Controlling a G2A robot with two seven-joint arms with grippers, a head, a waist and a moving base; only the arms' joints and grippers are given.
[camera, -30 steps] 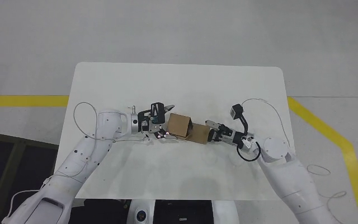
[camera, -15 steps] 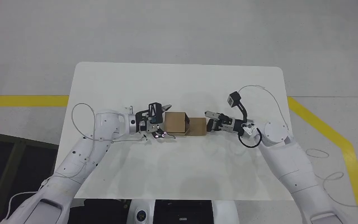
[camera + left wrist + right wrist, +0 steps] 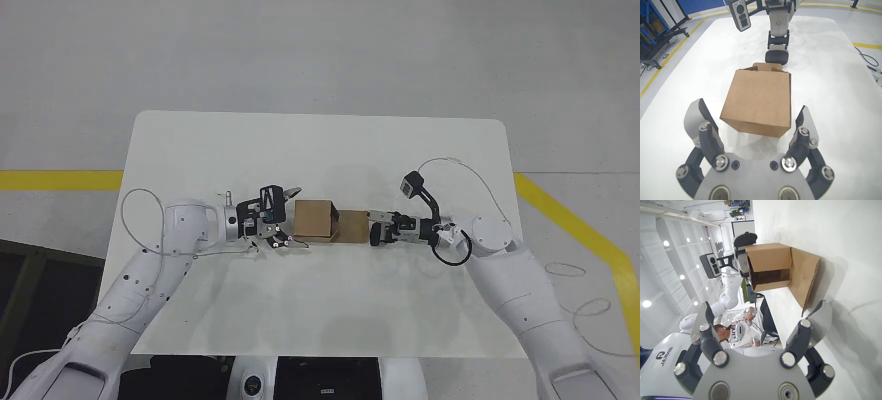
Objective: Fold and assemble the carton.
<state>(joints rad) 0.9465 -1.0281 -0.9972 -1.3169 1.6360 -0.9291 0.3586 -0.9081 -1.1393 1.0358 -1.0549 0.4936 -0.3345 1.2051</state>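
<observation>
The brown carton (image 3: 314, 220) lies on its side in the middle of the white table (image 3: 320, 150), with one flap (image 3: 351, 227) spread flat toward the right arm. My left gripper (image 3: 292, 216) is open, and the carton's closed end (image 3: 761, 106) sits just between its fingertips without visible contact. My right gripper (image 3: 373, 228) is open at the flap's outer edge. In the right wrist view the carton's open end (image 3: 770, 275) faces the right gripper (image 3: 762, 308), and the flap (image 3: 804, 279) lies on the table beside one finger (image 3: 821, 309).
Thin cables loop on the table by each arm, one on the left (image 3: 140, 215) and one on the right (image 3: 470, 185). Bare tabletop lies behind and in front of the carton. Yellow floor tape (image 3: 60, 180) runs past the table's sides.
The carton has turned from a skewed pose to square between the two arms. The right gripper has stayed open at the flap's outer edge. The left gripper drew back slightly.
</observation>
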